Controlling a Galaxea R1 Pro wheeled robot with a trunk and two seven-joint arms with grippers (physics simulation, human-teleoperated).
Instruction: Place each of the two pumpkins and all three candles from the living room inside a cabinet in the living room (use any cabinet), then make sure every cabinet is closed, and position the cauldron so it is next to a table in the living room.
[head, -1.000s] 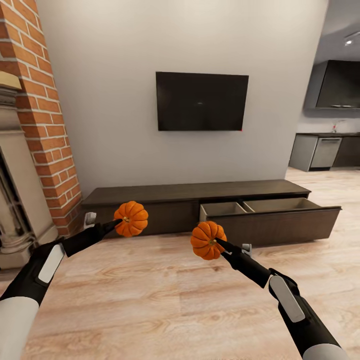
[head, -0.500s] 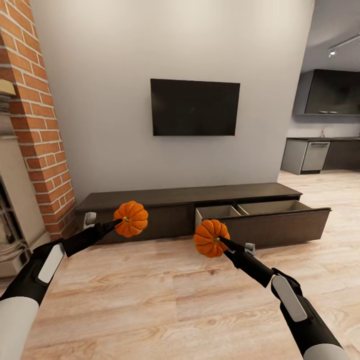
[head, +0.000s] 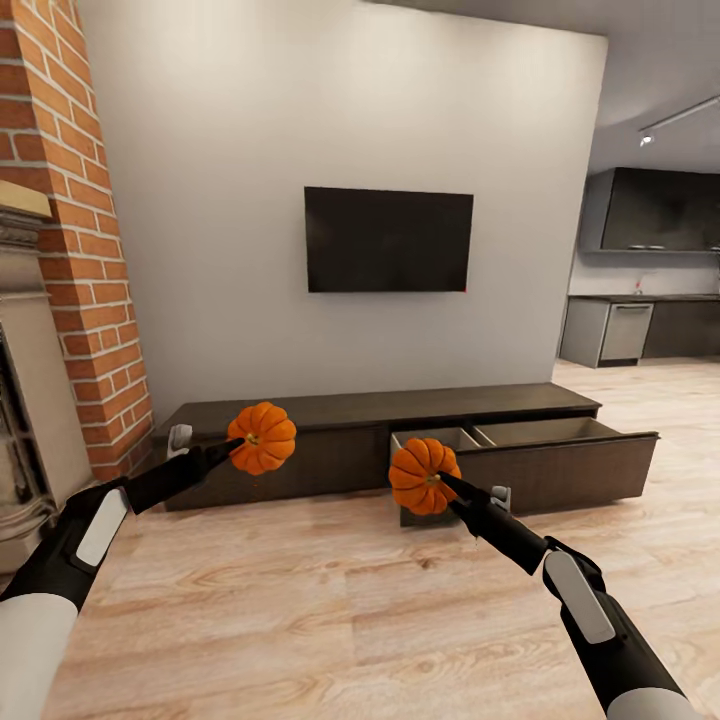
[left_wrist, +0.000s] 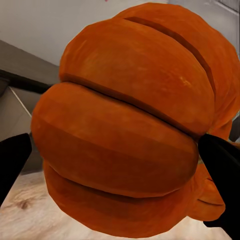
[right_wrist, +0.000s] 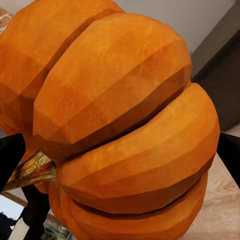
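Observation:
I hold two bright-orange ribbed pumpkins in the air over the wood floor. My left gripper is shut on one pumpkin, seen close up in the left wrist view between the black fingertips. My right gripper is shut on the other pumpkin, which bulks large in the right wrist view. Ahead, against the white wall, stands the long dark-brown cabinet; its right-hand drawer is pulled open, showing pale beige compartments. The candles and the cauldron are out of view.
A black TV hangs on the white wall above the cabinet. A red-brick fireplace column rises at the left. The grey kitchen opens at the far right. Light wood floor spreads between me and the cabinet.
The whole view has shifted and tilted up a little, so the camera moved; the cabinet and TV sit differently in frame. Both grippers still hold their pumpkins in the same pose.

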